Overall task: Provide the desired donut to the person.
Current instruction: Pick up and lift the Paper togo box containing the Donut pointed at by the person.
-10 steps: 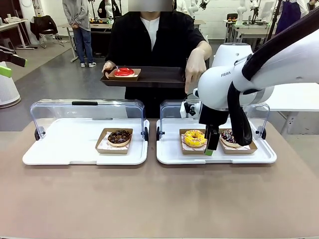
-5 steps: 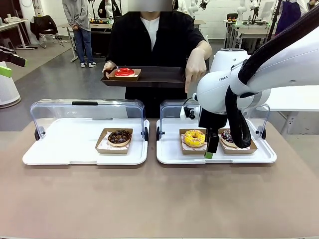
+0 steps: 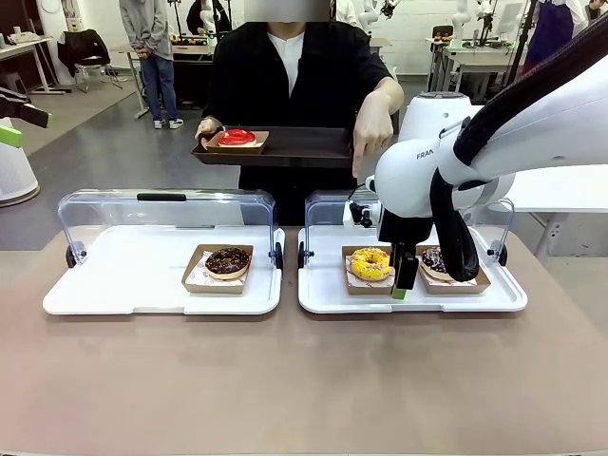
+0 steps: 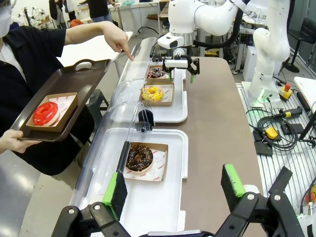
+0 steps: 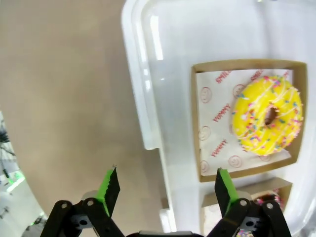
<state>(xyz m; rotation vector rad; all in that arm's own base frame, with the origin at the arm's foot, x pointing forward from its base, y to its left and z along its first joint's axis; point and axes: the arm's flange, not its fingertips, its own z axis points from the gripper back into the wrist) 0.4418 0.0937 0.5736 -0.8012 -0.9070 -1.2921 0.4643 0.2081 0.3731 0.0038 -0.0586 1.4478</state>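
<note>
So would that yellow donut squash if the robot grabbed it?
Probably soft: the yellow donut has sprinkled icing that could smear. Its cardboard tray looks light, likely a safer hold, though it may slide on the smooth white tray.

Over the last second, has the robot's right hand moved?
Yes, slightly: the right hand has dropped a little toward the white tray, beside the yellow donut.

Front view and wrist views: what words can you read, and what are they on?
"FRAN" on the right arm; the rest is hidden.
"YUMMY" in red on the paper under the yellow donut.
"SMILE" in red on that paper too.
Print under the chocolate donut: too small to read.
</note>
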